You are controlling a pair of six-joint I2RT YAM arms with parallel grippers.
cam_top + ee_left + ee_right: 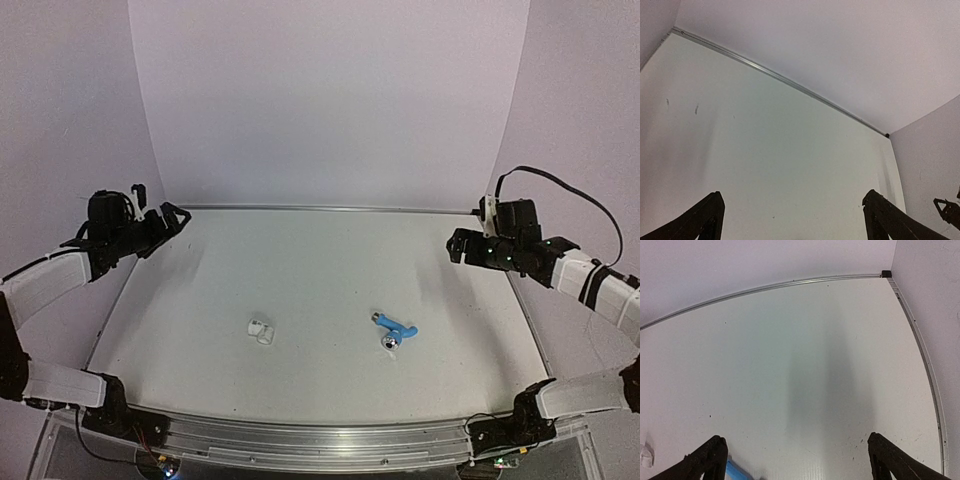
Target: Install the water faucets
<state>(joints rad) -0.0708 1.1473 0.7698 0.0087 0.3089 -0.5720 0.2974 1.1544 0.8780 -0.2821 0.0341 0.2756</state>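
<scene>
I can read no text, label, brand or number from any of my three cameras. The blue tap point(399, 326) and the white fitting point(261, 330) are too small in my overhead view to show any marking.

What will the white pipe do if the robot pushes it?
The pipe looks short and round, so it might roll on the smooth table. It is small and looks like plastic, so it is probably light and stiff, not floppy.
</scene>
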